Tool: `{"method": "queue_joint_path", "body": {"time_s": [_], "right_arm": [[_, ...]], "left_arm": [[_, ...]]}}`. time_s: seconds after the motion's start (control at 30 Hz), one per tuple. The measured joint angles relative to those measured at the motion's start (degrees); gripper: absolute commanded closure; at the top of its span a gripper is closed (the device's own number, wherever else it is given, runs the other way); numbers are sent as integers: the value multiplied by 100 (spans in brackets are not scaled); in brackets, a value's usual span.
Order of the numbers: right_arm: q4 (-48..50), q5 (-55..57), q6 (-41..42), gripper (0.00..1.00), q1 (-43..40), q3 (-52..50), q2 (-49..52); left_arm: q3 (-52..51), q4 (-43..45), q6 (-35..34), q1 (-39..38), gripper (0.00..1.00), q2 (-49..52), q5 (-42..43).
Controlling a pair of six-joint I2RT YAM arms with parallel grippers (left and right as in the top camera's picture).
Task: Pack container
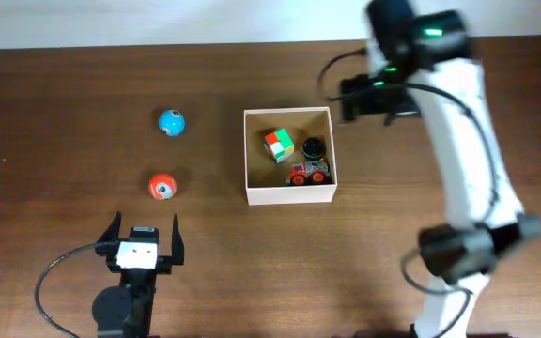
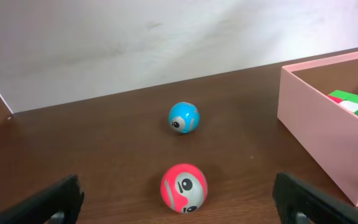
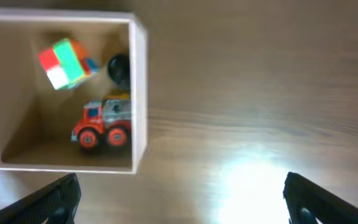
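Black and spread wide, holding nothing, the left tool (image 1: 145,228) sits at the near edge of the dark wooden bench (image 1: 45,113), with a red ball (image 1: 162,186) just ahead and a blue ball (image 1: 171,122) beyond. The right tool (image 3: 182,208), equally wide, hangs beside the white container (image 1: 287,195) at mid-bench, which holds a colour cube (image 1: 278,145), a toy truck (image 1: 307,173) and a black round piece (image 1: 314,146).
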Motion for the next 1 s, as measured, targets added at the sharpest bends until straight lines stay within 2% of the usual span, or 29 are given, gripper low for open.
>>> {"method": "queue_joint_path", "body": {"time_s": [0.17,0.27,0.43,0.63,0.83,1.0], "right_arm": [[0,127,-42,1,-234,13,-1141],[63,173,-66,1,-328,-411,-2059],[-2,299,-66,1,-916,-2297,-3611],[726,212,-105,1,-1593,-4293,-5018],[2070,-271,-256,1,-1764,-6111,-6601],[3060,-433,-317,1,-1773,-7171,-7759]], "left_arm": [[0,0,0,0,1,0,0],[0,0,0,0,1,-2,0],[0,0,0,0,1,11,0],[2,-2,2,0,1,15,20],[2,0,2,0,1,15,22],[2,-2,2,0,1,15,20]]}}
